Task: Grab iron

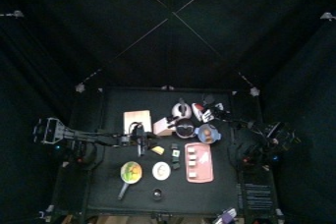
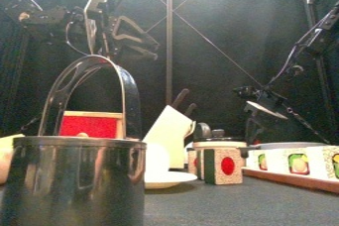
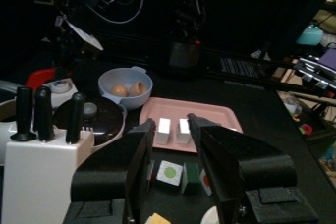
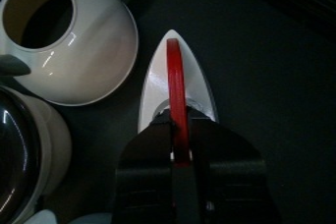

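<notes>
So in the left wrist view there's a light blue bowl (image 3: 126,84) with a few tan round bits in it, a pink tray (image 3: 197,122) holding small white pieces, and a white knife block (image 3: 46,149) with black handles sticking up out of it. Up front on the worktop (image 2: 252,202) sits a dark metal pail (image 2: 73,178) with its bail handle standing upright; can't see inside it.

The right wrist view shows a white teapot (image 4: 69,33), lid off, looking empty inside.

The iron (image 4: 175,88) is white with a red handle, lying just beside the teapot toward the back of the worktop. Its long axis runs straight away from the right hand (image 4: 184,141), pointed tip at the far end.

The right hand is low over the iron, jaws clamped tight on the near end of the red handle. The left hand (image 3: 187,149) hangs above the worktop's left side, jaws apart with nothing in them.
</notes>
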Robot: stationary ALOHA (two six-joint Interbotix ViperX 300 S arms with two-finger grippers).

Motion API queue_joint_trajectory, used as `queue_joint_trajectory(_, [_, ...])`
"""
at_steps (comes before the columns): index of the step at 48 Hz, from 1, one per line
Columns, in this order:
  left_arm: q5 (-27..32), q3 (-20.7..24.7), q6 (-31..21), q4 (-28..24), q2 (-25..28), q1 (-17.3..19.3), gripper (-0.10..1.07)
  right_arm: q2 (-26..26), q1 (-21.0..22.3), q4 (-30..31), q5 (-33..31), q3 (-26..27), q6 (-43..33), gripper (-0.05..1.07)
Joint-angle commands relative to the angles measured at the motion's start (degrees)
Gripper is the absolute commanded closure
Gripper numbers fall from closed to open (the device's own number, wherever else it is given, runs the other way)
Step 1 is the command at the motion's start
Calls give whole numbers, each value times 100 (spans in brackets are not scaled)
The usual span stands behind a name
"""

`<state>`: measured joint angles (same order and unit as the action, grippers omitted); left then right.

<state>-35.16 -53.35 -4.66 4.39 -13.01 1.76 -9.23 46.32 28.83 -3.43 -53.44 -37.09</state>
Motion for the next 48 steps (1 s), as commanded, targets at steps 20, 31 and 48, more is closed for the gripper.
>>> queue_joint_trajectory(20, [-62,62,0,-9,-18,-9,22,-308,-70,-18,18,79,-26,78])
queue_joint_trajectory(31, [-70,62,0,-9,-18,-9,22,-316,-70,-9,18,70,-26,78])
queue_joint_trajectory(48, [-62,53,-18,-18,44,-9,22,-316,-70,-18,0,62,-18,78])
